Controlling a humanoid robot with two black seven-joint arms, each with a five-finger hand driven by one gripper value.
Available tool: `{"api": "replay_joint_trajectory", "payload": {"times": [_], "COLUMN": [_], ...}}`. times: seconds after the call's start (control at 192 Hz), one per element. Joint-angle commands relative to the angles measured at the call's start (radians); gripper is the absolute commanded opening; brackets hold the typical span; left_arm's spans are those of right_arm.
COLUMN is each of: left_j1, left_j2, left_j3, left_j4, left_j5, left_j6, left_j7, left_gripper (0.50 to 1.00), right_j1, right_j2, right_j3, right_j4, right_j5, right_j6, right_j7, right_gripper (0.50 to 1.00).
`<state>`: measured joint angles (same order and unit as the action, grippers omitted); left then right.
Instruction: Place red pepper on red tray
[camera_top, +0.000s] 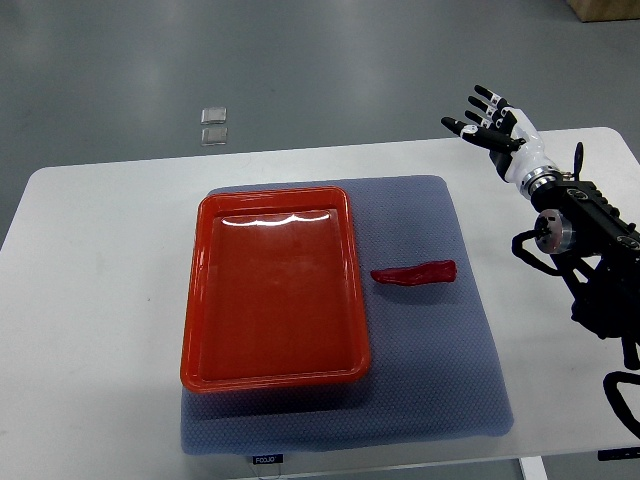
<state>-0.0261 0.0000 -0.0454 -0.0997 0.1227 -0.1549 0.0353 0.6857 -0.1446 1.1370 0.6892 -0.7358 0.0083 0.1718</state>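
Note:
A long red pepper (414, 272) lies on the blue-grey mat, just right of the red tray (272, 368). The tray is rectangular and holds nothing. My right hand (487, 119) hovers over the table's far right corner, well beyond the pepper, with its fingers spread and nothing in them. Its arm comes in from the right edge. The left arm does not show.
The blue-grey mat (430, 380) covers the middle of the white table (90, 300). Two small clear squares (213, 124) lie on the grey floor beyond the table's far edge. Black cables and arm hardware (600, 270) crowd the right side.

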Motion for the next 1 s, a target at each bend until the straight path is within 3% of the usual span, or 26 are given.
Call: {"api": "replay_joint_trajectory", "payload": {"times": [0.0,0.167,0.48,0.761,0.996], "left_j1": [0.0,0.0,0.0,0.0,0.0], "left_j2": [0.0,0.0,0.0,0.0,0.0], "left_j3": [-0.001,0.001,-0.001,-0.001,0.001], "left_j4": [0.0,0.0,0.0,0.0,0.0], "left_j5": [0.0,0.0,0.0,0.0,0.0], "left_j6": [0.0,0.0,0.002,0.0,0.0], "left_j7": [0.0,0.0,0.0,0.0,0.0], "left_gripper": [1.0,1.0,1.0,1.0,1.0], "right_j1": [0.002,0.005,0.118,0.189,0.252], "right_j2": [-0.001,-0.033,-0.296,-0.435,-0.566], "right_j3": [0.0,-0.059,-0.526,-0.789,-0.924], "right_j4": [0.001,0.058,0.285,0.437,0.598], "right_j5": [-0.005,-0.051,-0.088,-0.473,-0.571], "right_j6": [0.01,0.036,0.05,0.053,0.061], "right_j7": [0.0,0.0,0.078,0.09,0.089], "right_gripper": [0.917,0.915,0.915,0.913,0.913]}}
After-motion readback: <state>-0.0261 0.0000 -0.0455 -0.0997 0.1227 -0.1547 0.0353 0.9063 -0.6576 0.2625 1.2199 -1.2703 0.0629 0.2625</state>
